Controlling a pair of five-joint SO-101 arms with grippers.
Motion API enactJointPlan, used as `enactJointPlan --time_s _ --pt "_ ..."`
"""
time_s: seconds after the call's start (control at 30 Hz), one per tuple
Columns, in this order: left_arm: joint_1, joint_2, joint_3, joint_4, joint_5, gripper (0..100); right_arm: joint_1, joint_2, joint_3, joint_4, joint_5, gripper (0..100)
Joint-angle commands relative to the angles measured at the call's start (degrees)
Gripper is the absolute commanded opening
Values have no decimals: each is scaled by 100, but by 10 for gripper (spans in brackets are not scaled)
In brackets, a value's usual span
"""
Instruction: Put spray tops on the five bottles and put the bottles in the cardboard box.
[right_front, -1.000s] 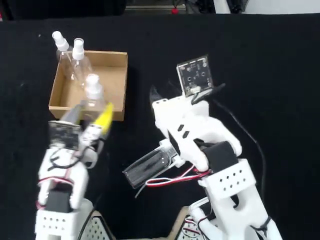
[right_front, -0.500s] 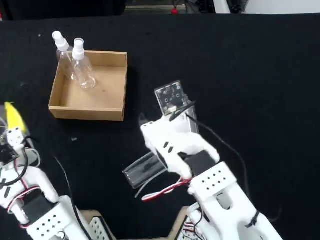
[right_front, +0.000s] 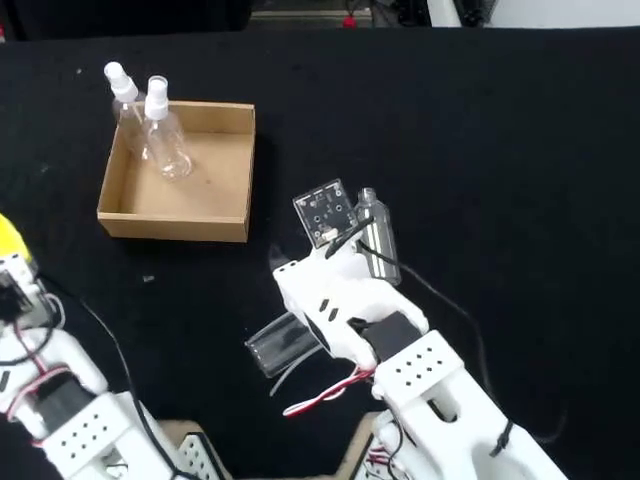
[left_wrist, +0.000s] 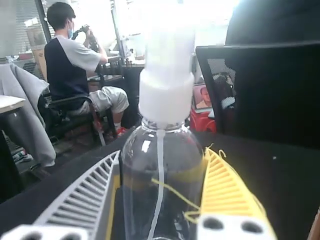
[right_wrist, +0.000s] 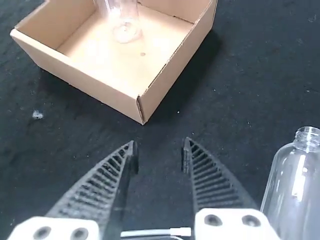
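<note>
A clear bottle (left_wrist: 160, 175) with a white spray top (left_wrist: 167, 75) stands between the grey and yellow fingers of my left gripper (left_wrist: 162, 152), which is shut on it. In the high view that gripper's yellow finger (right_front: 10, 240) sits at the table's far left edge. The cardboard box (right_front: 175, 228) at the back left holds two bottles with spray tops (right_front: 165, 140). My right gripper (right_wrist: 159, 146) hangs open over the black table, short of the box's (right_wrist: 90, 82) near corner. A topless bottle (right_front: 375, 235) (right_wrist: 292, 185) lies just beside the right arm (right_front: 340, 290).
A clear plastic item (right_front: 285, 342) lies on the table under the right arm. Red and white cables trail near it. Black cloth covers the table, with open room at the right and back.
My left arm has swung away from the box to the far left with the topped bottle in its gripper. The right arm has drawn back toward the front, uncovering the topless bottle.
</note>
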Motion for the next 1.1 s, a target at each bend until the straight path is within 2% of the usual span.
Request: enactJointPlan --time_s 0.0,0.1,0.27,0.33,0.43,0.63,0.83,0.9,1.07 --pt "-119 1547 -1305 -580 -18 109 -70 -163 -31 -123 0 141" --pt "-382 2752 -1534 -1433 0 109 -70 -163 -22 -114 0 141" --pt "-576 4237 -1349 -3305 0 109 -70 -163 -22 -149 0 141" --pt "-567 4747 -1367 -3701 0 109 -70 -163 -22 -149 0 141" --pt "-541 5609 -1807 -3719 62 109 -70 -154 -4 -149 0 141" --pt "-681 7077 -2853 -3771 853 109 -70 -189 92 -149 0 141" --pt "-734 8070 -3424 -3859 985 109 -70 -189 92 -149 0 141" --pt "-752 8431 -3495 -4404 958 109 -70 -189 92 -149 0 141" --pt "-980 9618 -3503 -6549 949 110 -53 -189 92 -149 0 141"
